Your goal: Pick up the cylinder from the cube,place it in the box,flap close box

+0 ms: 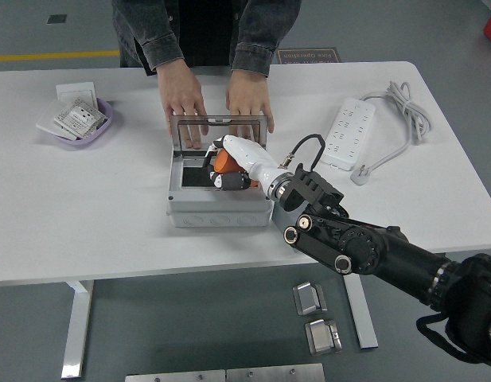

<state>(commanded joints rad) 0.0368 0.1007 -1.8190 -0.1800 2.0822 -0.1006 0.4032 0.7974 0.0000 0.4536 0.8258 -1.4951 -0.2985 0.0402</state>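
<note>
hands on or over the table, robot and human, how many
3: the person's two hands rest at the gray box's far edge behind the open lid; the robot's right hand holds an orange cylinder inside it.

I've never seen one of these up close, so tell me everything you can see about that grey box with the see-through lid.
The grey box looks like plastic, rectangular, with a dark inside. Its clear lid, framed in grey, stands open and roughly upright at the far edge. It sits on the white table, near the middle. A person's hands rest behind the lid. The robot's right hand reaches into it holding an orange object.
</note>
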